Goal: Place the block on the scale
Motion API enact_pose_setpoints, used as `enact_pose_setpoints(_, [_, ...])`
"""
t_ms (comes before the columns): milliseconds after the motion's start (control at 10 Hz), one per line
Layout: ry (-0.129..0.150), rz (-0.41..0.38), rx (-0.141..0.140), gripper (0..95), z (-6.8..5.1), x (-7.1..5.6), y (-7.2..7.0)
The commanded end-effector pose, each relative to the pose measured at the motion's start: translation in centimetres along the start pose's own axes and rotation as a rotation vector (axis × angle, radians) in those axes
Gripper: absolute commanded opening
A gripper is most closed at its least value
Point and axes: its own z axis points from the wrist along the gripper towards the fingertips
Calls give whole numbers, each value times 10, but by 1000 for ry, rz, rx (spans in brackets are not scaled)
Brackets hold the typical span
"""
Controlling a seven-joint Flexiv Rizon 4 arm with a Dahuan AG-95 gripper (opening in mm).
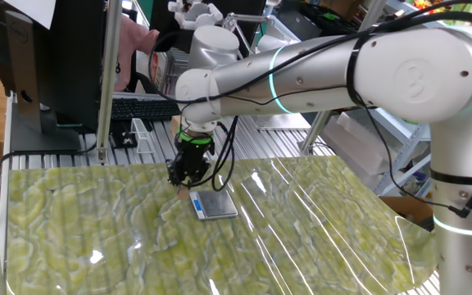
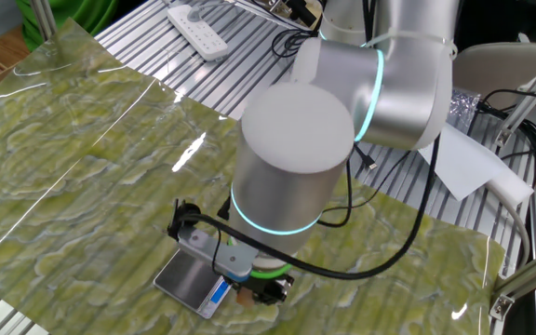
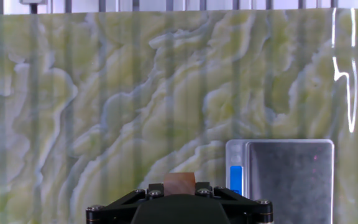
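Note:
The scale (image 3: 288, 180) is a flat square with a dark grey plate and a white-blue strip on its left edge, lying on the green marbled mat at the lower right of the hand view. It also shows in one fixed view (image 1: 217, 205) and the other fixed view (image 2: 189, 274). My gripper (image 3: 179, 188) is shut on the tiny tan-pinkish block (image 3: 179, 182), held low over the mat just left of the scale's strip. In one fixed view the gripper (image 1: 185, 182) hangs beside the scale's far-left corner, with the block (image 1: 185, 194) at its tips.
The green marbled mat (image 1: 97, 221) covers the table. A keyboard (image 1: 142, 107) and monitor stand behind the mat on slatted metal. A white power strip (image 2: 198, 30) lies at the far edge. The arm's big body (image 2: 296, 158) hides part of the gripper in the other fixed view.

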Motion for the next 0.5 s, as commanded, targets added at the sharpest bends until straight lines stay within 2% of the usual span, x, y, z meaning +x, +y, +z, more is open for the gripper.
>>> enact_pose_setpoints(100, [2, -4, -13, 0, 2, -1, -9])
enact_pose_setpoints(300, [0, -11, -11, 0, 4, -2, -16])
enact_pose_setpoints(500, [-4, -4, -4, 0, 1, 2, -22])
